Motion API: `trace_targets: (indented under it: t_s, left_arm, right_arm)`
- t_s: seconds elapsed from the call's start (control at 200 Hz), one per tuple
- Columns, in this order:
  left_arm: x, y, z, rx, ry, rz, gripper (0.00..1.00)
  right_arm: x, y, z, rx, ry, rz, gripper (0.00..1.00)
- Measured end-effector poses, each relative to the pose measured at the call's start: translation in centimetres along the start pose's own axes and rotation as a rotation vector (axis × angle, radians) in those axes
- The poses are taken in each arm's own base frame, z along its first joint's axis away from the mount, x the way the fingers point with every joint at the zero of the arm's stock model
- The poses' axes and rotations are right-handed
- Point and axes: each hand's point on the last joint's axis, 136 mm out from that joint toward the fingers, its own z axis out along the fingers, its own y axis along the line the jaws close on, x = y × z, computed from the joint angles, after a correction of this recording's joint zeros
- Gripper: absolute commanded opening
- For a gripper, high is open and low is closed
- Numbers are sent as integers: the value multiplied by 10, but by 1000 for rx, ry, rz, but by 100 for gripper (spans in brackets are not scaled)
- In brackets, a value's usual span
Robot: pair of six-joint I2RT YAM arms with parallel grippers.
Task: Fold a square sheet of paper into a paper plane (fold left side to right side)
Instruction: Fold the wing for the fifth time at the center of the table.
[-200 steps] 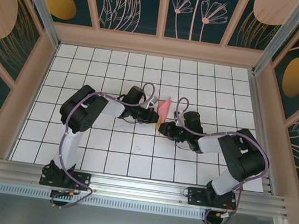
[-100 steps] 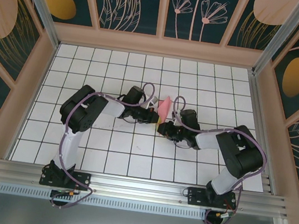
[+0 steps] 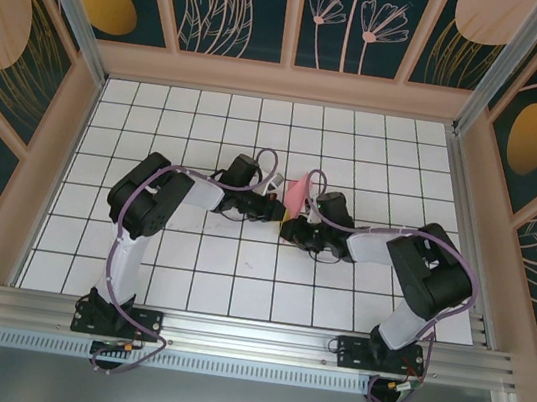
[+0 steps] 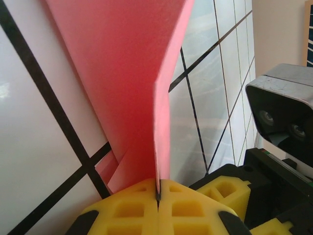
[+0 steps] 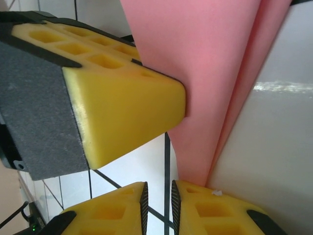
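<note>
Several folds look done: the paper plane (image 3: 294, 196) stands folded at the centre of the table (image 3: 190, 250), btw. both arms. Left gripper (image 4: 157, 195) is clamped on its edge; right gripper (image 5: 157, 198) nearly closed, thin gap, empty. Final creases prob. remain.

Near the middle of the white gridded desk (image 3: 186, 280), a folded pink paper (image 3: 296, 195) stands up on edge. The left gripper (image 3: 276, 209) touches the paper's left side. The right gripper (image 3: 293, 231) sits just below the paper's near end.
</note>
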Motion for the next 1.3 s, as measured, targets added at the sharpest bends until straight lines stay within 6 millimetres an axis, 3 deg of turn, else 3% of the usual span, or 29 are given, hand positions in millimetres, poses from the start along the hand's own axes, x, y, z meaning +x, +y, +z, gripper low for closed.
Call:
trace_targets:
  t_s: [0.325, 0.781, 1.056, 1.301]
  left_arm:
    - [-7, -3, 0, -27, 21, -4, 12]
    - [-54, -17, -16, -11, -68, 66, 18]
    - [-57, -21, -16, -6, -65, 82, 4]
    - [-61, -13, -7, -15, -38, 68, 0]
  right_arm:
    - [-1, -3, 2, 72, 6, -9, 24]
    - [-1, -4, 3, 84, 12, -6, 23]
    - [-1, -4, 3, 85, 13, -5, 23]
    - [-1, -4, 4, 94, 22, -4, 23]
